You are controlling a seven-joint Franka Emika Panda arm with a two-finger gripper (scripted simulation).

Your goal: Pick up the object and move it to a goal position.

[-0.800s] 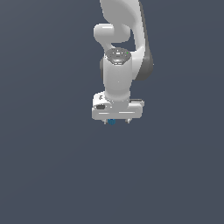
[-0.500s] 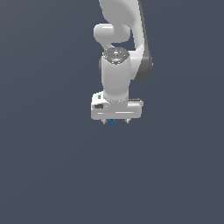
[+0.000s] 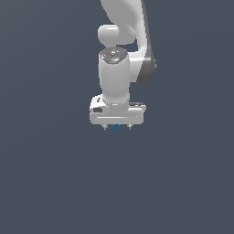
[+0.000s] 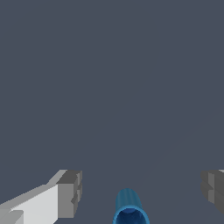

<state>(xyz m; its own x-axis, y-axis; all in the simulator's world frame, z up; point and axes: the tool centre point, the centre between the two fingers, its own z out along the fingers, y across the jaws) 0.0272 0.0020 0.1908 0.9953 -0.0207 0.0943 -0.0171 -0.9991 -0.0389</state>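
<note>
The arm points straight down, its white gripper (image 3: 117, 127) hanging over the plain dark table (image 3: 50, 183), and the small blue object (image 3: 117, 127) sits directly under the middle of the hand, showing as a speck between the two short fingertips in the exterior view. That centring looks deliberate: with the piece so much narrower than the hand, a squeeze from both sides only works if it lies on the line between the pads. In the wrist view the jaws stand wide apart, one grey pad (image 4: 70, 194) to one side and the other (image 4: 213, 189) well off to the opposite side, with the blue object (image 4: 128, 207) in the gap and touching neither. It appears as a short rounded tube seen from its end, nearer the first pad than the second, so the closing fingers will probably nudge it a little before both bear on it. Whether it rests on the table or how much clearance remains below the fingertips cannot be told. Nothing marks a goal position in either view.
</note>
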